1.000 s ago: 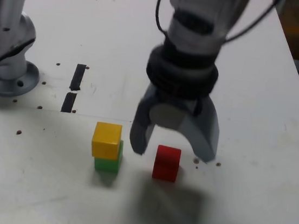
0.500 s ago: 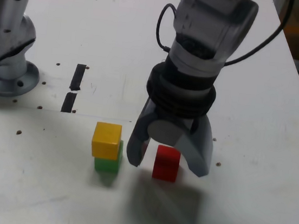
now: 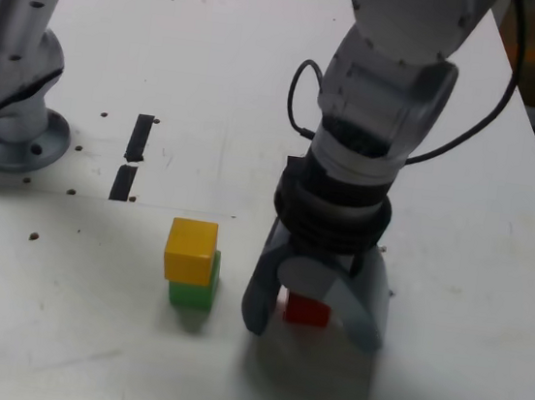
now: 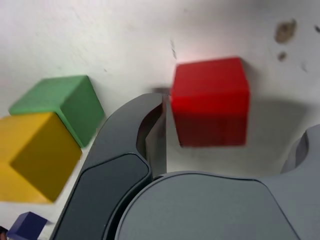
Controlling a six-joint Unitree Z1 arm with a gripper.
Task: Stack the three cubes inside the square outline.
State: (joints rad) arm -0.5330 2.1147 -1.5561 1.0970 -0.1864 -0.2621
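In the exterior view, a robot arm is reaching down from the top edge over a white table (image 3: 205, 75), its gripper (image 3: 312, 332) pointing at the surface with its jaws standing open. A red cube (image 3: 308, 310) is sitting between the two fingers, partly hidden by them. Toward the exterior view's left, a yellow cube (image 3: 190, 250) is resting on top of a green cube (image 3: 191, 294), well apart from the table's right edge. Two short black bars (image 3: 139, 137) are lying farther up the table, near the arm's round grey base (image 3: 19, 140).

In the wrist view, the jaws are spreading wide. The red cube is lying between them, close to one finger and well apart from the other; whether it is touching the near finger is unclear. The yellow and green cubes are standing outside the grip, and a small dark blue block (image 4: 28, 226) is showing beyond them.
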